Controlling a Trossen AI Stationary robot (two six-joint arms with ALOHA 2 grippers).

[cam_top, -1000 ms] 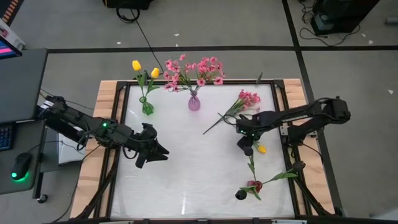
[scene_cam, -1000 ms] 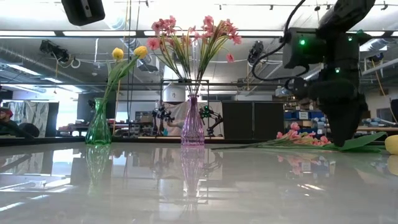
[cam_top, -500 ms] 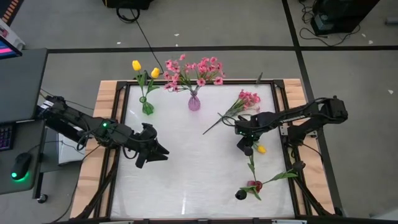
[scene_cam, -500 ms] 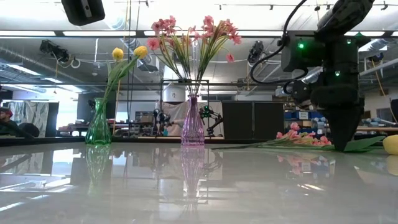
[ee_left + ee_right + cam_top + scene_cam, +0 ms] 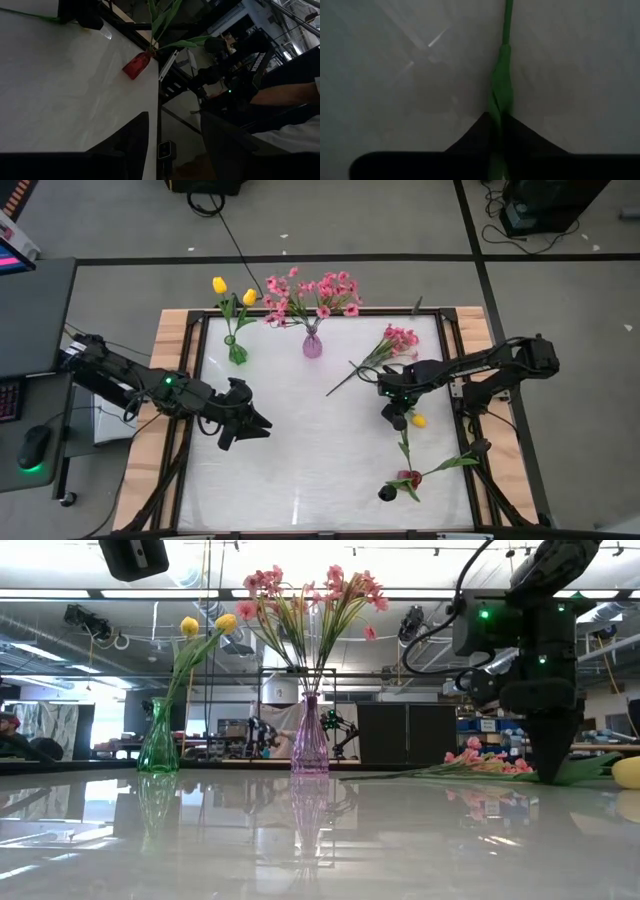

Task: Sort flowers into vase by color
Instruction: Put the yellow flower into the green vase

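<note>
Right wrist view, nearest of all, shows the right tool [image 5: 500, 125] with its two dark fingers drawn together on the green stem [image 5: 502, 95] of the yellow tulip [image 5: 420, 420], which lies flat on the white desk [image 5: 300, 440]. The pinch looks complete or very nearly so, and the stem runs straight out between the tips. To do this step well, the grip should be firm before any lift, and the lift should go straight up, so the stem neither slips nor drags the dark red vase just beyond the yellow bloom, towards the desk's front edge. Taking the green vase [image 5: 237, 352] as the landmark: the held tulip lies well apart from it, across the desk, while two yellow tulips [image 5: 233, 290] already stand in it. That vase looks like the right destination by colour. The purple vase [image 5: 312, 343] with its pink blossoms [image 5: 310, 292] stands just beside the green one, so the carry should approach from the open desk side. A loose pink spray [image 5: 398, 340] lies far from the green vase, near the right tool. The left tool [image 5: 250, 423] waits with fingers parted and empty, nearer the green vase.
</note>
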